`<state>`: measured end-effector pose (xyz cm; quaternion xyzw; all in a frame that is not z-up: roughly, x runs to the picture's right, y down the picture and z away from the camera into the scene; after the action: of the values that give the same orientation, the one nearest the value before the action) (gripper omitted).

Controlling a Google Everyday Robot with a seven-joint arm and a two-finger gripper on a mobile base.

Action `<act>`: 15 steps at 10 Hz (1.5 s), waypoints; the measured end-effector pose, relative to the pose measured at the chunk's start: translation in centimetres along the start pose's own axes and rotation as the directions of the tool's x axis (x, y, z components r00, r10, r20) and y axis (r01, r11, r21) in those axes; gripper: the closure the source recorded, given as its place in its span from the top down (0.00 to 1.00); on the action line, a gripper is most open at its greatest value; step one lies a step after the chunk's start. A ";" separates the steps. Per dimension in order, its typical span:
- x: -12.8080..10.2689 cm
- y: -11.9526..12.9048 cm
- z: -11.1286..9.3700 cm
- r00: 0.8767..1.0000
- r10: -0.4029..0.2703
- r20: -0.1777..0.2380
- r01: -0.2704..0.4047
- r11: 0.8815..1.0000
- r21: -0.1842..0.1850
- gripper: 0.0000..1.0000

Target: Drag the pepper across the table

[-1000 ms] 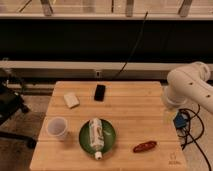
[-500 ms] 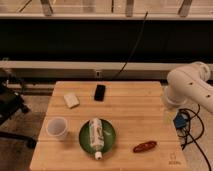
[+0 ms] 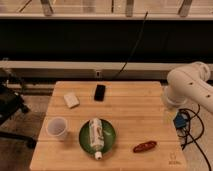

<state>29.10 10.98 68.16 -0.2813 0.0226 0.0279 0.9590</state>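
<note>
Nothing has shifted on the table (image 3: 135,112) in the last second. The white arm (image 3: 192,85) stays folded off the table's 3 o'clock edge. The gripper (image 3: 173,103) seems to hang beneath it, jaws apart and empty. The pepper (image 3: 145,146) lies untouched near 5 o'clock, so the drag has not begun.

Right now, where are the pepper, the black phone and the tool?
pepper (image 3: 145,146): camera view, middle of its body.
black phone (image 3: 100,92): camera view, its centre.
tool: camera view, not distinguishable; its white arm (image 3: 192,85) is at right edge of table (image 3: 135,107).
</note>
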 end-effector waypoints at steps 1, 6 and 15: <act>0.0 0.0 0.0 1.000 0.000 0.000 0.000 1.000 0.000 0.80; -2.1 3.0 3.0 0.993 -0.111 -0.023 0.111 0.994 -0.012 0.80; -4.5 7.0 7.0 0.946 -0.323 -0.011 0.323 0.945 -0.049 0.80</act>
<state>24.32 20.50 70.54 -0.3038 -0.0154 -0.1316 0.9435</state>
